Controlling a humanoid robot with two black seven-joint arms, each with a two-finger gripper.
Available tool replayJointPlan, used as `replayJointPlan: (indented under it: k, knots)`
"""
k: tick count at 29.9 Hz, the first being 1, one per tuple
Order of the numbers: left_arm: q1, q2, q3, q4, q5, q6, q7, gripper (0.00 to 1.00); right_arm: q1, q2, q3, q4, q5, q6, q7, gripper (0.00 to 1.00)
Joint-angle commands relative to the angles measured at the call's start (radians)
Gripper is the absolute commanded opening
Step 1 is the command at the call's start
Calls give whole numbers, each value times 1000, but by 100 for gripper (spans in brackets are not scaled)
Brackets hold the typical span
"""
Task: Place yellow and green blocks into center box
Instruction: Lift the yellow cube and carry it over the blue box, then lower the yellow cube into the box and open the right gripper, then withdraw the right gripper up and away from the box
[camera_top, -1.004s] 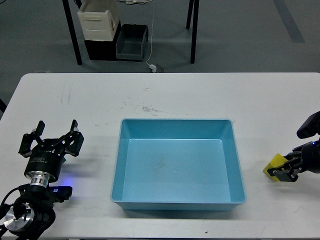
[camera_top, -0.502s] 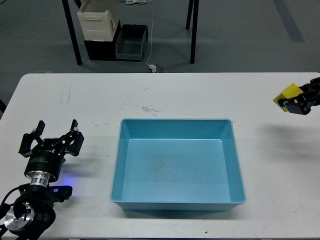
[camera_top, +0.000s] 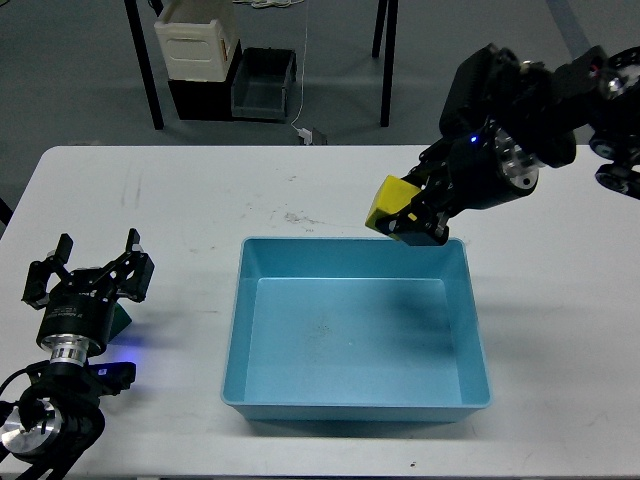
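My right gripper (camera_top: 408, 218) is shut on a yellow block (camera_top: 388, 203) and holds it in the air above the far right rim of the blue box (camera_top: 232, 340), which is empty. My left gripper (camera_top: 88, 277) is open at the table's left side, its fingers spread. A green block (camera_top: 122, 319) peeks out just behind and below that gripper, mostly hidden by it.
The white table (camera_top: 320, 190) carries the box in its middle. Beyond the table's far edge stand a cream container (camera_top: 197, 42) and a dark bin (camera_top: 264, 84) on the floor, between black table legs.
My right arm has lifted the yellow block from the table's right side and swung it up and left to above the box's far right rim. My left gripper shifted slightly left, uncovering a green block.
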Motion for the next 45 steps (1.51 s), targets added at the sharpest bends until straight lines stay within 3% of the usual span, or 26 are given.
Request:
replayJointPlan:
  k: [1, 12, 14, 18, 19, 25, 29, 36, 39, 45]
  knots:
    - [2, -1, -16, 0, 0, 0, 0, 100, 0, 106, -57, -12, 7, 0, 0, 12]
    - [-9, -2, -25, 0, 0, 0, 0, 100, -41, 305, -255, -89, -10, 0, 0, 22]
    - [-9, -2, -40, 0, 0, 0, 0, 100, -60, 333, -255, -112, -8, 0, 0, 37]
    - [-10, 0, -65, 0, -1, 0, 2, 100, -93, 365, -252, -168, 9, 0, 0, 90]
    - [-10, 0, -74, -2, -4, 0, 2, 100, -103, 368, -250, -178, 10, 0, 0, 97]
    - [-24, 3, -80, -2, -12, 0, 12, 100, -113, 362, -249, -195, 15, 0, 0, 97]
    - [-40, 9, -82, -2, -9, 56, 12, 100, -107, 321, -217, -195, 23, 0, 0, 97]
    - [-107, 124, -88, -2, 55, 61, 5, 100, -147, 195, 82, -187, 55, 0, 0, 97]
    - [-144, 196, -91, 0, 123, 58, 6, 100, -219, 178, 234, -182, 56, -71, 0, 97]
    - [-236, 350, -94, 43, 279, 56, 8, 100, -426, 252, 478, -164, 56, -220, 0, 97]
